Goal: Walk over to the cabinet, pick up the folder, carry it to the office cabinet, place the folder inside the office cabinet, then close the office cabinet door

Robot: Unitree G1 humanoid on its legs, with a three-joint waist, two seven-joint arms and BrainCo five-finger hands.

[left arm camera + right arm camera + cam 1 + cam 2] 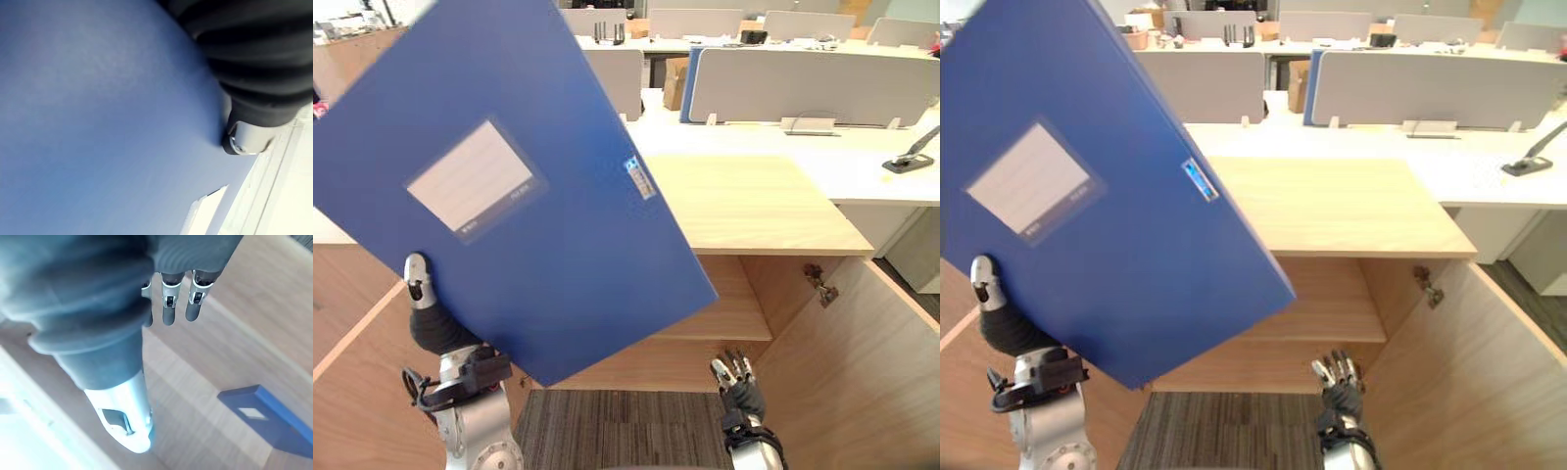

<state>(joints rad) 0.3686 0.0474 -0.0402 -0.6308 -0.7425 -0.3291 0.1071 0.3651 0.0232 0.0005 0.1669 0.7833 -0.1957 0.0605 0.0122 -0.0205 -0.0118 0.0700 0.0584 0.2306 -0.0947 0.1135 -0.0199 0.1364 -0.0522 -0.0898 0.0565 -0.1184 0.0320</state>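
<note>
The blue folder (509, 186) hangs tilted before the open cabinet (754, 206). The left hand (417, 281) pinches its lower edge, thumb on the front. The print on its pale label (470, 178) and sticker (639, 178) is too small to read. The right hand (734, 377) hangs low before the cabinet, fingers straight and loose.

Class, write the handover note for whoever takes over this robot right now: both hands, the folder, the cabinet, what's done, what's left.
The left hand pinches the blue folder by its lower edge, holding it tilted in the air before the office cabinet.
The right hand is open and empty, low by the opened right door.
Done: folder picked up and carried to the cabinet.
Left: set it inside, then close the door.
</note>
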